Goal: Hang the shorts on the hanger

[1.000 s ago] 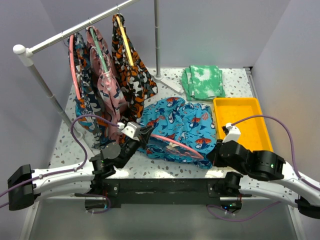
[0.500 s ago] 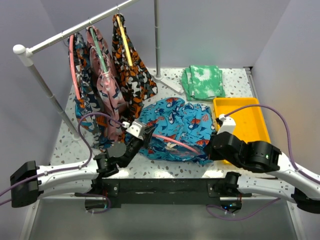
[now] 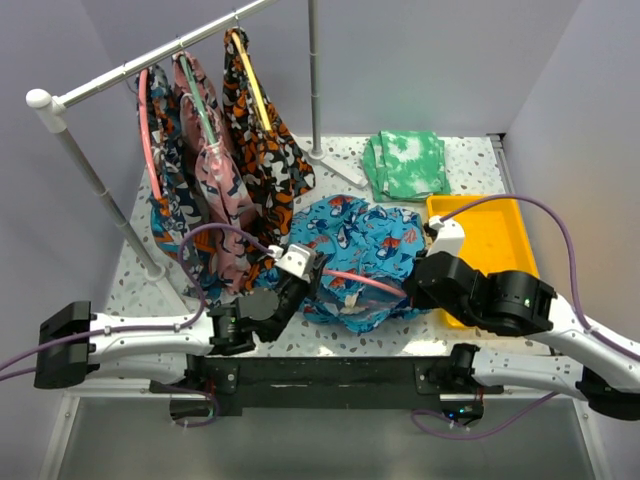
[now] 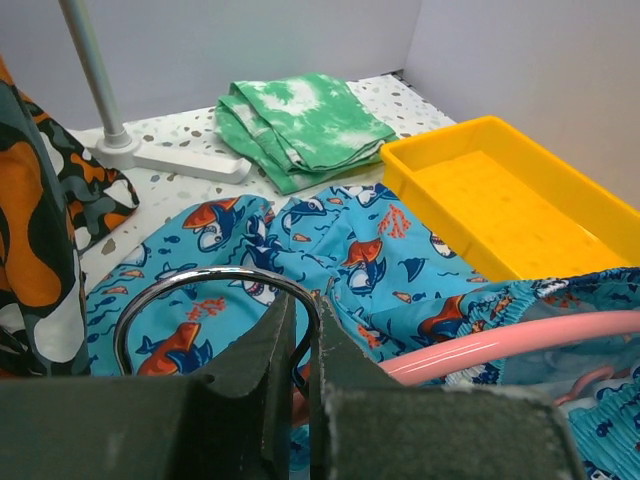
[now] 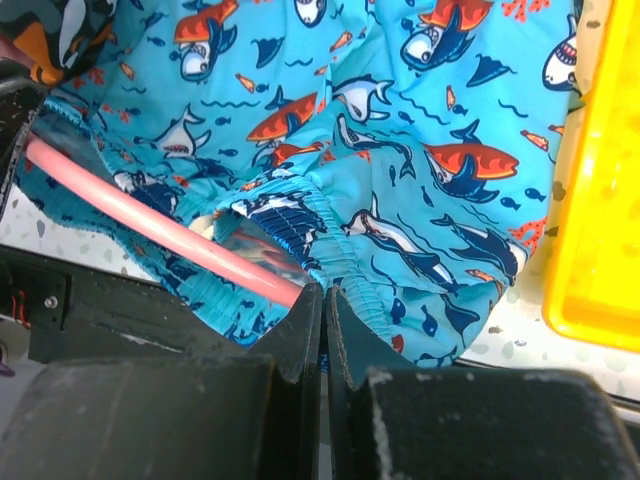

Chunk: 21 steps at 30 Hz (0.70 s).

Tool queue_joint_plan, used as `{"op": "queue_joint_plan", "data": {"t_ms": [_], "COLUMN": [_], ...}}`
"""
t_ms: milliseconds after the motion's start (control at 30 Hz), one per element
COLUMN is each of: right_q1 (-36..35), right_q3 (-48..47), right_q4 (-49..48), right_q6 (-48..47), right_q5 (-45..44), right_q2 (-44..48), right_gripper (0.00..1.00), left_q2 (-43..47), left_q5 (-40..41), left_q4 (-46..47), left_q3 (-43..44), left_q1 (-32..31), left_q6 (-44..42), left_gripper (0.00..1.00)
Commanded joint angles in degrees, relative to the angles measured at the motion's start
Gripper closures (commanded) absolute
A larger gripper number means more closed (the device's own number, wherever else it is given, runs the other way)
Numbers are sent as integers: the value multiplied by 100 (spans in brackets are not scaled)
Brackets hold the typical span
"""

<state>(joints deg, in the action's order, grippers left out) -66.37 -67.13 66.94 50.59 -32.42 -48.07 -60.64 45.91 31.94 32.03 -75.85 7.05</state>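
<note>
Shorts (image 5: 400,150) are pinched at their elastic edge between the right gripper's (image 5: 323,300) closed jaws. The hanger (image 4: 500,340) runs into their opening, its hook end clamped by the left gripper (image 4: 303,325). Both arms reach well above the table (image 3: 465,160), angled inward.

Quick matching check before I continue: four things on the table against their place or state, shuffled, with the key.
1 the shorts
2 the hanger
3 tie-dye cloth
4 yellow tray

A folded, far side
B empty, right side
C across the shorts, in the left gripper
D crumpled mid-table, pinched by the right gripper

Pairs: 1-D, 2-C, 3-A, 4-B
</note>
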Motion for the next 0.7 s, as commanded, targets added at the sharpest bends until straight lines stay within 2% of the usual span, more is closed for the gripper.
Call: {"op": "queue_joint_plan", "data": {"t_ms": [0, 133, 333, 667], "right_q1": [-17, -16, -16, -8], "right_q3": [-423, -730, -1845, -3059], "right_q4": [-172, -155, -5, 83], "right_q6": [-128, -268, -655, -1253], "right_q5": [-518, -729, -1081, -1486], "right_q2": [-88, -220, -457, -624], "right_gripper": [100, 100, 100, 100], "left_q2": [-70, -220, -448, -676], "left_q5": [348, 234, 59, -741], "left_q4": [225, 163, -240, -681], "left_q3": [488, 707, 1340, 2439], "left_q1": [-96, -201, -272, -281], "left_q6": [376, 420, 508, 447], "left_gripper": [100, 100, 100, 100]}}
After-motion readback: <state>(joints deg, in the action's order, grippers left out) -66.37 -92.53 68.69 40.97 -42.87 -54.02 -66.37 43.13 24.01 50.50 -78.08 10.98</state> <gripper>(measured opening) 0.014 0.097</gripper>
